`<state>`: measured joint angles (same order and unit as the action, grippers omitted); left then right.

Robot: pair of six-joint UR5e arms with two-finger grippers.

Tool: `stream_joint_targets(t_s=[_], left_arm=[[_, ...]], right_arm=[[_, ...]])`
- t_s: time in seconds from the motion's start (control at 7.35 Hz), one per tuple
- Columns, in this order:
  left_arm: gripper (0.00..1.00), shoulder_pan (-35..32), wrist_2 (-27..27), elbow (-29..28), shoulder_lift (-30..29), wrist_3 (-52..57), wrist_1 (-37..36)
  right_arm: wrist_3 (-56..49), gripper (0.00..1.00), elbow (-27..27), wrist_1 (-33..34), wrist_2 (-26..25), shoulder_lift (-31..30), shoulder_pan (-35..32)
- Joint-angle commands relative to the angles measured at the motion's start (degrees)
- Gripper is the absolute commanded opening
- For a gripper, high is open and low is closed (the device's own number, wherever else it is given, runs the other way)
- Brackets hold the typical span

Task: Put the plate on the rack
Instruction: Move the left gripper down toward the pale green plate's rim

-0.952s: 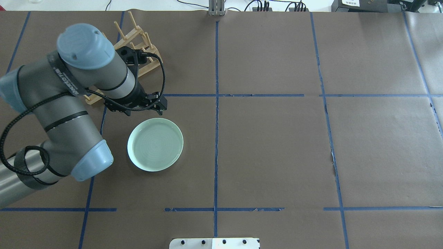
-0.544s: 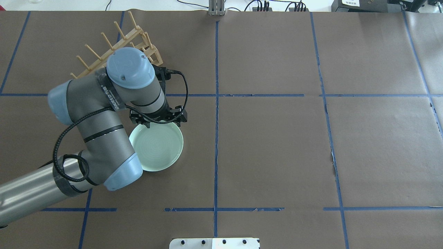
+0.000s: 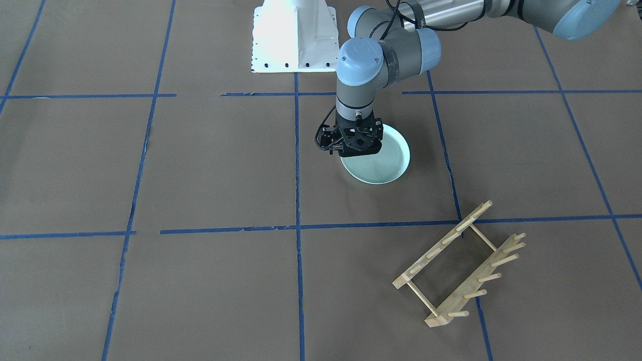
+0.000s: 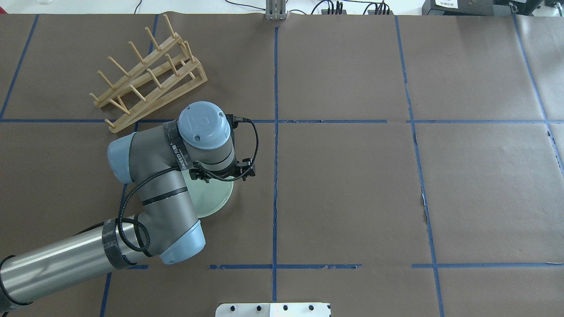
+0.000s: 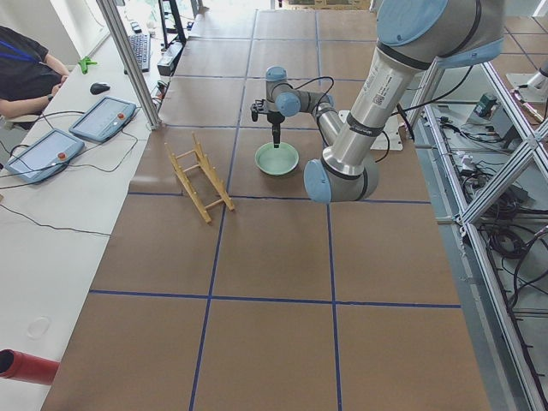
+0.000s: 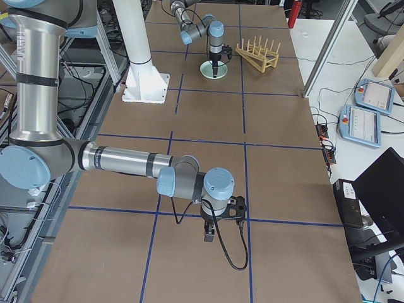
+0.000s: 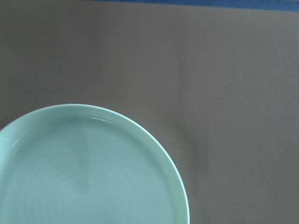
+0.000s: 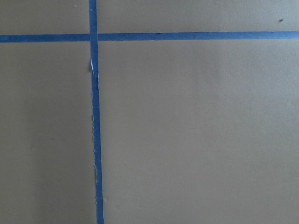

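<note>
The pale mint-green plate (image 3: 387, 161) lies flat and upright on the brown table; it also shows in the overhead view (image 4: 219, 198) and fills the lower left of the left wrist view (image 7: 84, 177). The bamboo rack (image 3: 454, 268) stands apart from it, at the far left in the overhead view (image 4: 150, 75). My left gripper (image 3: 357, 150) points straight down over the plate's edge nearest the table's middle. Its fingers are hidden under its body, so I cannot tell whether it is open. My right gripper (image 6: 210, 235) hangs low over bare table far from the plate; I cannot tell its state.
The white robot base (image 3: 293, 40) stands at the robot-side table edge. Blue tape lines cross the brown paper. Operator tablets (image 5: 38, 150) and a seated person (image 5: 21, 68) are beyond the table's far side. The right wrist view shows only paper and tape.
My left arm has swung away from the rack, toward the robot and to the right, and its gripper now stands over the plate's edge. The rack is uncovered. The plate has not moved.
</note>
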<state>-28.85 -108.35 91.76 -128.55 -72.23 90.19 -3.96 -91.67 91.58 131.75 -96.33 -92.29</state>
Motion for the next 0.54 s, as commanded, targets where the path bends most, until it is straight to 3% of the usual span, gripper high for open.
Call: stream_joint_targets(t_s=[0.0, 0.41], left_arm=[[1.00, 0.5, 0.1, -1.7, 0.0, -0.2, 2.5], [0.75, 0.6, 0.1, -1.7, 0.2, -0.2, 2.6]], right_arm=[[0.0, 1.00, 0.0, 0.0, 0.0, 0.0, 0.0], [0.0, 1.00, 0.0, 0.0, 0.0, 0.0, 0.0]])
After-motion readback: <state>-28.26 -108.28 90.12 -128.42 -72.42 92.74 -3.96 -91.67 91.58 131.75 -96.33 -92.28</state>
